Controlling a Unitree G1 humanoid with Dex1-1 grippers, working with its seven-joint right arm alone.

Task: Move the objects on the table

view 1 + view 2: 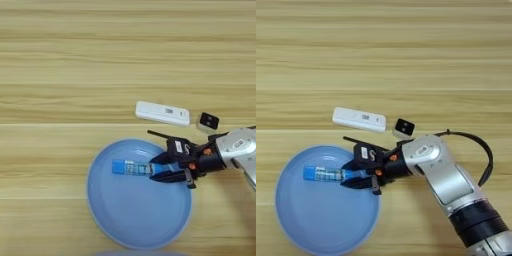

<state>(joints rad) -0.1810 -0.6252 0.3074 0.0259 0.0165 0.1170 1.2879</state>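
Blue tube (pixel 131 168) over plate (pixel 125 220) (light-blue), right gripper (pixel 159 171) fingers closed around its end.

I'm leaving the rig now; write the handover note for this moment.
Right gripper: jaws shut on the short blue tube with a white label, held over the round light-blue plate.
Long white bar-shaped device and tiny black square piece lie on the wooden table, beyond the plate.
Done: tube brought to the plate.
Left: release it; bar and square untouched.
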